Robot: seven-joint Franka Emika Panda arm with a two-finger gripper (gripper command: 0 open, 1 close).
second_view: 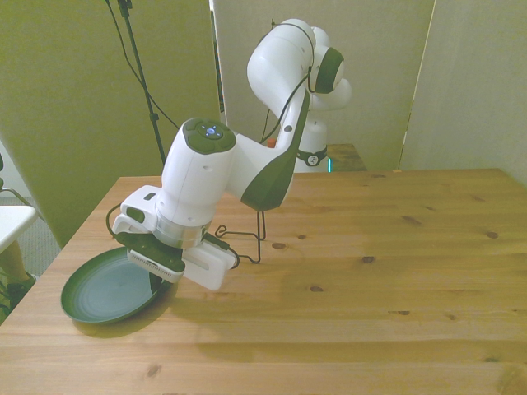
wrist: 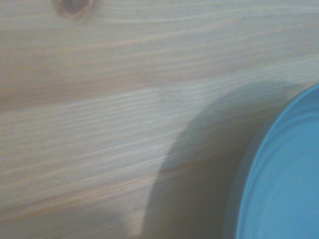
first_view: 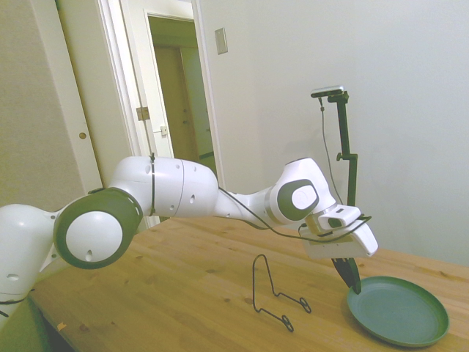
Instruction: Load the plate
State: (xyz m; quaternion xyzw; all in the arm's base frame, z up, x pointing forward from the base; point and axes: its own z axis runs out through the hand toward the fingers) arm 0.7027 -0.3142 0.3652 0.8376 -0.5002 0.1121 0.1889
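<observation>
Nearest in the side view, the plate (first_view: 399,312) lies flat on the table (first_view: 190,293) near its corner, face up; being round it has no long axis and its hollow points at the ceiling; it looks stiff, smooth and likely slippery, light to moderate, so the raised rim is the place to pinch; the gripper (first_view: 351,277) reaches down at that rim's near edge, and whether its fingers are spread I cannot tell; to the plate's left stands the black wire stand (first_view: 272,293).
</observation>
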